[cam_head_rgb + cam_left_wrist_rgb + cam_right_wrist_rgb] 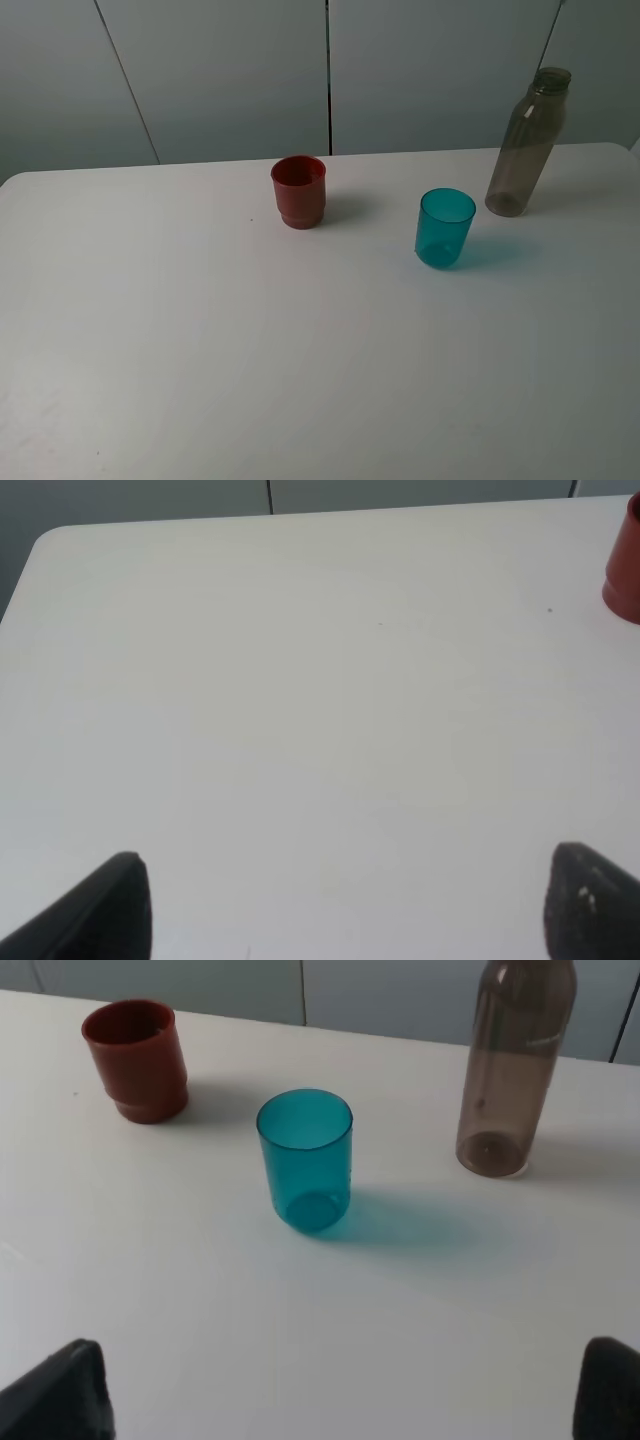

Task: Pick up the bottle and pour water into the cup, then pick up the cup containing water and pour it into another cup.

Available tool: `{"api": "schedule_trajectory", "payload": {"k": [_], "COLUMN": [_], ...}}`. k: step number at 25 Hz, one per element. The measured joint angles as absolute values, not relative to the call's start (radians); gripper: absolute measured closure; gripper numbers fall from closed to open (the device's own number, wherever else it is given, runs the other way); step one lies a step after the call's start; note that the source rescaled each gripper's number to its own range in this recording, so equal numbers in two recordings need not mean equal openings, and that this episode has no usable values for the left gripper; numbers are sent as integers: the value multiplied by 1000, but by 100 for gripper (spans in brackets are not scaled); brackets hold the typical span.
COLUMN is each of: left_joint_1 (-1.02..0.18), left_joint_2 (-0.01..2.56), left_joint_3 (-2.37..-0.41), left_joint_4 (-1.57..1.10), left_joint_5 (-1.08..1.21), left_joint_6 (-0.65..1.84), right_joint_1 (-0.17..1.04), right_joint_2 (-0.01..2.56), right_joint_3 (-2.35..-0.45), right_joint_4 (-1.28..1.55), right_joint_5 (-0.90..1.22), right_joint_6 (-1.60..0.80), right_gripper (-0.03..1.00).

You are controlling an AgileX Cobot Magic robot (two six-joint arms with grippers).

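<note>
The smoky grey-brown bottle (526, 142) stands upright, uncapped, at the back right of the white table; it also shows in the right wrist view (510, 1070). The teal cup (444, 227) stands upright just left of and in front of it (305, 1158). The red cup (298, 191) stands upright further left near the back (137, 1058); its edge shows in the left wrist view (625, 570). Neither gripper shows in the exterior view. My left gripper (345, 905) is open over bare table, far from the cups. My right gripper (345, 1390) is open and empty, well short of the teal cup.
The white table (250, 350) has a rounded back left corner (45, 540). A grey panelled wall (220, 70) stands behind the table's back edge.
</note>
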State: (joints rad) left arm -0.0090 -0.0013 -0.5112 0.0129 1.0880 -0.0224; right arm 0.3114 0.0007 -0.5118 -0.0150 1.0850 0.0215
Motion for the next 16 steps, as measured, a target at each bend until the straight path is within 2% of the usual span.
{"api": "schedule_trajectory", "payload": {"k": [4, 10, 16], "left_joint_1": [-9, -9, -9], "left_joint_2": [-1, -1, -1], "left_joint_3": [-511, -511, -511], "left_joint_4": [13, 13, 13], "left_joint_5": [1088, 1088, 1088], "left_joint_6": [-22, -22, -22], "right_joint_1": [243, -54, -73], "right_joint_2": [0, -2, -2], "right_joint_3": [-512, -512, -512], "right_joint_4": [-15, -15, -15], "right_joint_5": [1087, 1087, 1087], "right_joint_6": [10, 0, -5], "right_gripper": [-3, -3, -3]}}
